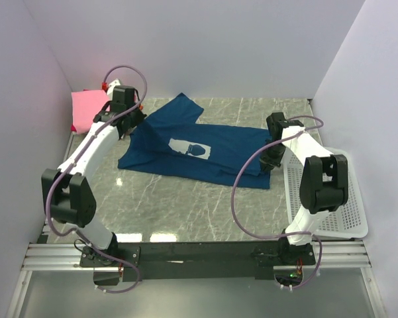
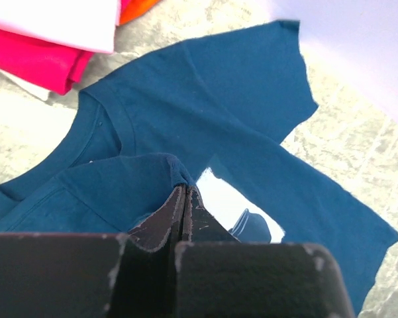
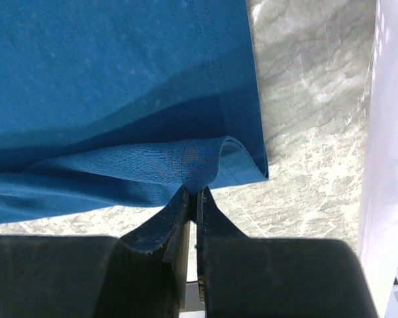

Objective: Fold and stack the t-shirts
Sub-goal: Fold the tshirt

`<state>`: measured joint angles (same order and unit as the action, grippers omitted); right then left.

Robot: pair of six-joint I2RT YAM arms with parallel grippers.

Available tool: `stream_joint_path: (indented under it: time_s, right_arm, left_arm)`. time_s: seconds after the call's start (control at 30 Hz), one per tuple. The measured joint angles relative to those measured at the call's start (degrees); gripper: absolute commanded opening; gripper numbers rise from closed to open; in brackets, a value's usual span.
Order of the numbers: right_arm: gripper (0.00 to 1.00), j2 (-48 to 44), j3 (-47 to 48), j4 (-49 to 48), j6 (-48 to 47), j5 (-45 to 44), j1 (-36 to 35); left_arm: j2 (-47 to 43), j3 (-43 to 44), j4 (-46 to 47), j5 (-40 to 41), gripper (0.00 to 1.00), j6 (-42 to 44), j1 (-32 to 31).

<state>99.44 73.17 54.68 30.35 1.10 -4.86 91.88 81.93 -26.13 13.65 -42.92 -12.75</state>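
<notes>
So the dark blue short-sleeved cloth t-shirt with the white square print (image 1: pixel 218 156) is lying flat across the middle of the grey marbled worktop (image 1: pixel 185 209). It's nearer the far edge, with the collar end toward the left edge and the hem toward the right edge.

My left fingers (image 2: pixel 172 215) are clamped tight on a fold of the shoulder just beside the collar. My right fingers (image 3: pixel 177 213) are pinched shut on the hem corner, which is puckered up off the surface.

I reckon this is the lengthwise fold, nearly done. Tips to myself:
- Lift both ends to the same height and carry them across at the same pace.
- Keep a little tension between the two grips so the crease comes out straight, but not so much that the thin hem slips out.
- Lay it down before letting go.

The stack of folded pink, magenta-red and orange shirts (image 1: pixel 87 109) sits at the far left corner, close to my left arm, so I should mind that. The white plastic mesh basket (image 1: pixel 334 212) runs along the right edge.
</notes>
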Motion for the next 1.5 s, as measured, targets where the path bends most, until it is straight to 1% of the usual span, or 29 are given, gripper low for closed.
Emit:
stream_joint_path:
  time_s: [0.17, 0.27, 0.3, 0.37, 0.4, 0.43, 0.47, 0.5, 0.53, 0.57, 0.63, 0.77, 0.83, 0.93, 1.07, 1.2, 1.33, 1.5]
  right_arm:
    - [0.00, 2.3, 1.7, 0.2, 0.0, -0.3, 0.3]
    - [0.07, 3.1, 3.1, 0.3, 0.0, -0.7, 0.6]
    - [0.16, 3.3, 3.8, 0.3, 0.0, -0.8, 0.8]
    - [0.32, 3.3, 5.4, 0.2, 0.2, -0.9, 1.1]
    - [0.44, 3.3, 6.4, 0.3, 0.3, -1.0, 1.3]
    - [0.48, 3.3, 7.4, 0.2, 0.6, -1.1, 1.4]
    - [0.50, 3.3, 8.5, 0.1, 0.7, -1.3, 1.6]
    - [0.55, 3.2, 9.5, -0.1, 0.8, -1.4, 1.7]
    - [0.56, 3.2, 10.3, -0.4, 0.9, -1.5, 1.8]
    - [0.57, 2.9, 10.6, -1.0, 0.9, -1.5, 1.8]
    - [0.58, 2.1, 10.6, -1.6, 1.0, -1.5, 1.8]
    - [0.58, -1.5, 7.8, -3.6, 1.2, -0.3, 1.8]
    - [0.57, -3.7, 5.5, -4.4, 1.2, 0.5, 1.7]
    - [0.57, -5.2, 2.6, -5.3, 1.3, 1.5, 1.0]
    - [0.56, -5.0, -1.1, -6.3, 1.3, 2.4, -0.7]
    - [0.55, -3.5, -2.1, -7.2, 1.3, 3.1, -2.1]
    - [0.55, -0.4, -1.7, -8.6, 1.3, 2.9, -2.4]
    - [0.54, 6.7, 3.3, -8.3, 1.0, 1.4, -2.4]
  left_arm:
    - [4.2, 1.9, 0.2, -0.9, 0.00, 0.3, 0.1]
    - [5.7, 3.2, 0.1, -0.7, 0.00, 0.3, 0.3]
    - [6.1, 3.7, 0.1, -0.5, 0.00, 0.2, 0.4]
    - [6.4, 4.5, 0.2, -0.3, 0.12, 0.2, 0.7]
    - [6.5, 4.9, 0.2, -0.3, 0.20, 0.2, 0.8]
    - [6.6, 5.4, 0.3, -0.3, 0.38, 0.2, 1.0]
    - [6.7, 5.9, 0.3, -0.3, 0.46, 0.3, 1.2]
    - [7.0, 6.3, 0.4, -0.3, 0.52, 0.3, 1.3]
    - [7.2, 6.9, 0.5, -0.3, 0.59, 0.1, 1.4]
    - [7.4, 7.4, 0.7, -0.3, 0.61, 0.0, 1.5]
    - [7.5, 7.5, 1.1, -0.3, 0.64, -0.2, 1.6]
    - [7.4, 6.9, 1.8, -0.5, 0.66, -0.2, 1.6]
    - [7.1, 5.3, 2.3, -0.7, 0.68, 0.0, 1.6]
    - [6.1, 1.3, 2.7, -1.7, 0.68, 0.4, 1.6]
    - [3.6, -5.9, 2.8, -3.7, 0.69, 0.4, 1.6]
    - [2.0, -11.1, 2.8, -5.6, 0.70, 0.2, 1.8]
    - [1.9, -14.3, 3.1, -7.0, 0.72, 0.3, 2.3]
    - [2.9, -15.1, 3.1, -8.5, 0.72, 0.4, 3.4]
